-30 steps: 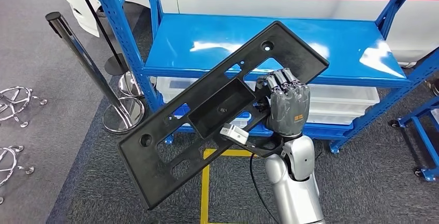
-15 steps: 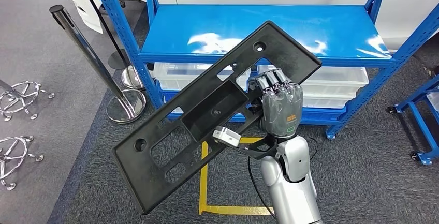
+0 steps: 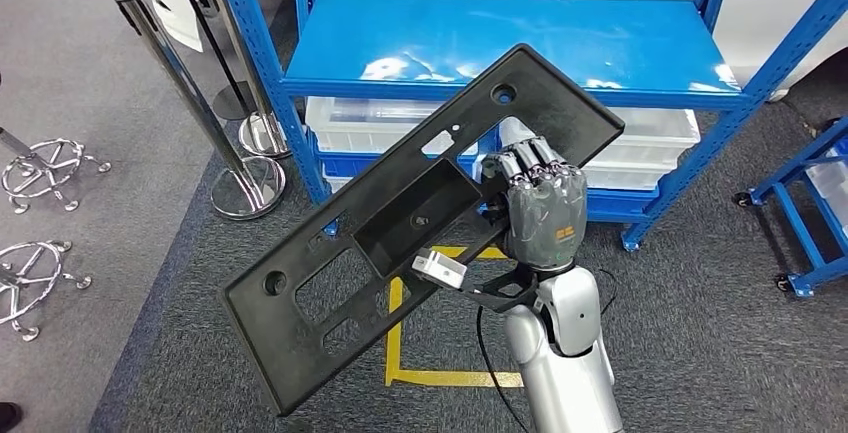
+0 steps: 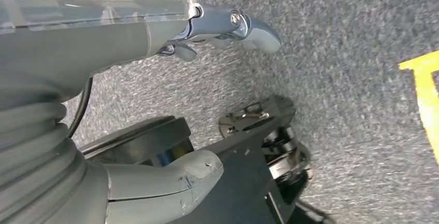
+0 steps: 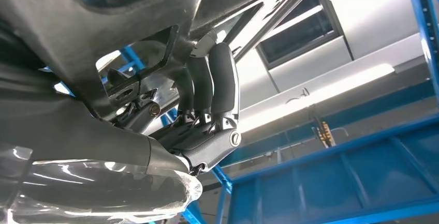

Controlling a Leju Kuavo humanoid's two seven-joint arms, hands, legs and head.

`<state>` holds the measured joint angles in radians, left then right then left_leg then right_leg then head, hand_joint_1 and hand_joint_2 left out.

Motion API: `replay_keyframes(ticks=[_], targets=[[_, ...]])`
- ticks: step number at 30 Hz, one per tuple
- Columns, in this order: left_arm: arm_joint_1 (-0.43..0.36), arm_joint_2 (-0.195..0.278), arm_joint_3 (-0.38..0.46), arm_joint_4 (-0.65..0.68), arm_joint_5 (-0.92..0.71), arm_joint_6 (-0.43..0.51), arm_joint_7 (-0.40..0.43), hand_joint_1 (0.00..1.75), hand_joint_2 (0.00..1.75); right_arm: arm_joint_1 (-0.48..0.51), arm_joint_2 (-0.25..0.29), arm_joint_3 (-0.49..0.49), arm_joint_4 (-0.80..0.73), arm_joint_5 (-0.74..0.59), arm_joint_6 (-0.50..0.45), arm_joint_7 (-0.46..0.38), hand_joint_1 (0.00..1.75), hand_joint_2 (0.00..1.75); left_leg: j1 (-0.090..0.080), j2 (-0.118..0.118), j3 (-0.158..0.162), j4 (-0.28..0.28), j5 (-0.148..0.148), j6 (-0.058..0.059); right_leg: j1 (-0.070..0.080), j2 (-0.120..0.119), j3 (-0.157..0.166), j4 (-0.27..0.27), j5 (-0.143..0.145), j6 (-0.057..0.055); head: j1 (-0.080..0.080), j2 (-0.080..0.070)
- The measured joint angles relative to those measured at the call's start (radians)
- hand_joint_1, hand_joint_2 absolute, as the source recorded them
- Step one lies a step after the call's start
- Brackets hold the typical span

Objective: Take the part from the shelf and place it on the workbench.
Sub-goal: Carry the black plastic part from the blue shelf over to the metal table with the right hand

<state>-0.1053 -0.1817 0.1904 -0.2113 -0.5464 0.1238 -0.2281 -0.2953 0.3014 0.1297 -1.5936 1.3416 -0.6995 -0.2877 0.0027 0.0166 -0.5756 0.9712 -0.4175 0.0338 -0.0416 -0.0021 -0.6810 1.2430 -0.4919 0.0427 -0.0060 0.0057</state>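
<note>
Right hand [image 3: 540,215], grey with dark fingers, is clamped on one edge of the long flat black plastic panel with cut-out slots and a recessed middle pocket [image 3: 400,223]; in the right wrist view the dark fingers [image 5: 217,79] curl over the panel's rim [image 5: 103,32]. The panel hangs tilted in the air in front of the robot, one end high toward the shelf, the other low toward the floor, touching nothing but the hand. Left hand [image 4: 171,38] hangs at the robot's side over the grey carpet, fingers loosely apart and nothing in them as far as that close view lets me judge. Beyond the panel stands the blue steel shelf unit [image 3: 500,53], its top deck bare; clear plastic bins [image 3: 640,148] sit on the level beneath. Progress, by my reading: the pick is done, the part is off the shelf and carried; the placing is all still to do, and no workbench is in sight. Count: one panel, two chrome crowd-barrier posts [image 3: 185,93] beside the shelf, two chrome star-shaped chair bases [image 3: 45,168] on the floor further out, one yellow taped floor marking [image 3: 450,378] under the arm.
</note>
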Motion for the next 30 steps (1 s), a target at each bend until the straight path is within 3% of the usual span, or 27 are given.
replay_keyframes(ticks=[1, 3, 5, 7, 9, 11, 12, 13, 14, 16, 18, 20, 22, 23, 24, 26, 27, 28, 30], targets=[[0.0, 0.0, 0.0, 0.0, 0.0, 0.001, 0.0, 0.0, 1.75, 0.0, 0.0, 0.0, 0.0, 0.003, 0.0, 0.002, 1.75, 1.75, 0.002, 0.0, -0.017, 0.014, 0.001, -0.007, -0.004, 0.0, 0.044, -0.058, 0.011, 0.009, 0.0, 0.0], [-0.002, -0.001, 0.0, 0.0, -0.001, 0.003, 0.0, 0.0, 1.75, 0.0, 0.0, 0.0, -0.003, 0.007, 0.0, 0.006, 1.75, 1.75, 0.003, -0.003, -0.047, 0.045, 0.002, -0.021, -0.005, 0.005, 0.104, -0.153, -0.002, 0.008, -0.001, 0.0], [-0.001, -0.002, 0.0, 0.0, -0.001, 0.003, 0.0, 0.0, 1.75, 0.001, 0.001, -0.001, -0.005, 0.009, 0.0, 0.009, 1.75, 1.75, 0.007, -0.004, -0.065, 0.063, 0.01, -0.034, 0.003, 0.011, 0.105, -0.173, -0.017, -0.01, -0.002, 0.0], [0.002, -0.005, 0.0, 0.0, -0.001, 0.003, 0.0, 0.0, 1.75, 0.001, 0.0, -0.001, -0.005, 0.01, 0.0, 0.012, 1.75, 1.75, 0.014, -0.005, -0.079, 0.078, 0.002, -0.044, 0.007, 0.009, 0.092, -0.169, -0.008, -0.029, -0.002, 0.0], [0.003, -0.008, 0.0, 0.0, -0.002, 0.004, 0.0, 0.0, 1.75, 0.0, 0.001, 0.0, -0.005, 0.012, 0.0, 0.015, 1.75, 1.75, 0.019, -0.006, -0.104, 0.147, -0.068, -0.049, 0.01, 0.006, 0.076, -0.171, 0.008, -0.05, -0.002, 0.0], [0.003, -0.011, 0.0, 0.0, -0.003, 0.005, 0.0, 0.0, 1.75, 0.0, 0.001, 0.001, -0.005, 0.018, 0.0, 0.02, 1.75, 1.75, 0.018, -0.007, -0.132, 0.268, -0.159, -0.048, 0.018, 0.002, 0.055, -0.17, 0.025, -0.064, -0.003, 0.0], [0.002, -0.013, 0.0, 0.0, -0.004, 0.005, 0.0, 0.0, 1.75, 0.0, 0.001, 0.001, -0.005, 0.021, 0.0, 0.024, 1.75, 1.75, 0.017, -0.007, -0.138, 0.318, -0.181, -0.045, 0.023, 0.001, 0.044, -0.17, 0.034, -0.068, -0.003, 0.0], [0.002, -0.014, 0.0, 0.0, -0.006, 0.006, 0.0, 0.0, 1.75, 0.0, 0.001, 0.001, -0.005, 0.024, 0.0, 0.029, 1.75, 1.75, 0.015, -0.008, -0.13, 0.343, -0.182, -0.04, 0.027, 0.001, 0.032, -0.17, 0.044, -0.07, -0.003, 0.0], [0.002, -0.014, 0.0, 0.0, -0.007, 0.006, 0.0, 0.0, 1.75, 0.0, 0.001, 0.001, -0.005, 0.026, 0.0, 0.034, 1.75, 1.75, 0.011, -0.008, -0.107, 0.336, -0.164, -0.033, 0.03, 0.001, 0.021, -0.17, 0.053, -0.071, -0.003, 0.0], [-0.002, -0.015, 0.0, 0.0, -0.009, 0.007, 0.001, 0.0, 1.75, -0.004, 0.001, 0.002, -0.005, 0.027, 0.0, 0.039, 1.75, 1.75, -0.005, -0.009, -0.017, 0.229, -0.116, -0.014, 0.032, 0.002, 0.002, -0.17, 0.073, -0.072, -0.003, 0.0], [-0.009, -0.016, 0.001, -0.001, -0.009, 0.008, 0.001, 0.0, 1.75, -0.012, 0.001, 0.004, -0.005, 0.027, 0.0, 0.042, 1.75, 1.75, -0.019, -0.01, 0.072, 0.094, -0.112, 0.001, 0.031, 0.002, -0.009, -0.173, 0.093, -0.066, -0.003, 0.0], [-0.014, -0.017, 0.001, -0.001, -0.009, 0.01, 0.0, 0.0, 1.75, -0.019, 0.001, 0.007, -0.004, 0.027, 0.0, 0.043, 1.75, 1.75, -0.026, -0.011, 0.097, 0.034, -0.116, 0.007, 0.028, 0.0, -0.012, -0.186, 0.118, -0.055, -0.003, 0.0], [-0.015, -0.02, 0.001, -0.001, -0.009, 0.011, 0.002, 0.0, 1.75, -0.022, 0.0, 0.01, -0.004, 0.028, 0.0, 0.044, 1.75, 1.75, -0.023, -0.008, 0.089, 0.011, -0.083, 0.011, 0.028, 0.001, -0.017, -0.196, 0.127, -0.046, -0.002, 0.0], [-0.015, -0.022, 0.001, -0.001, -0.01, 0.012, 0.002, 0.0, 1.75, -0.024, 0.0, 0.011, -0.004, 0.028, 0.0, 0.044, 1.75, 1.75, -0.02, -0.006, 0.081, 0.0, -0.063, 0.015, 0.029, 0.002, -0.023, -0.187, 0.105, -0.043, -0.002, 0.0], [-0.015, -0.024, 0.002, -0.001, -0.01, 0.012, 0.003, 0.0, 1.75, -0.025, -0.001, 0.011, -0.004, 0.028, 0.0, 0.045, 1.75, 1.75, -0.017, -0.003, 0.071, -0.009, -0.044, 0.017, 0.03, 0.003, -0.032, -0.16, 0.063, -0.04, -0.002, 0.0], [-0.015, -0.027, 0.002, -0.001, -0.011, 0.012, 0.003, 0.0, 1.75, -0.026, -0.002, 0.011, -0.004, 0.028, 0.0, 0.046, 1.75, 1.75, -0.018, -0.002, 0.037, -0.007, -0.016, 0.02, 0.028, 0.003, -0.049, -0.055, -0.041, -0.034, -0.002, 0.0], [-0.015, -0.029, 0.002, -0.001, -0.011, 0.012, 0.003, 0.0, 1.75, -0.026, -0.003, 0.011, -0.003, 0.028, 0.0, 0.046, 1.75, 1.75, -0.018, -0.001, 0.017, -0.003, -0.004, 0.019, 0.028, 0.003, -0.054, 0.003, -0.069, -0.03, -0.002, 0.0], [-0.014, -0.03, 0.002, -0.001, -0.011, 0.012, 0.003, 0.0, 1.75, -0.026, -0.003, 0.011, -0.002, 0.029, 0.0, 0.046, 1.75, 1.75, -0.018, -0.001, -0.005, 0.004, 0.008, 0.017, 0.027, 0.003, -0.051, 0.046, -0.069, -0.027, -0.002, 0.0], [-0.014, -0.031, 0.002, -0.001, -0.013, 0.012, 0.005, 0.0, 1.75, -0.026, -0.005, 0.011, -0.002, 0.036, 0.0, 0.048, 1.75, 1.75, -0.017, 0.0, -0.053, 0.021, 0.031, 0.012, 0.021, 0.002, -0.004, 0.045, -0.018, -0.02, -0.002, 0.0]])
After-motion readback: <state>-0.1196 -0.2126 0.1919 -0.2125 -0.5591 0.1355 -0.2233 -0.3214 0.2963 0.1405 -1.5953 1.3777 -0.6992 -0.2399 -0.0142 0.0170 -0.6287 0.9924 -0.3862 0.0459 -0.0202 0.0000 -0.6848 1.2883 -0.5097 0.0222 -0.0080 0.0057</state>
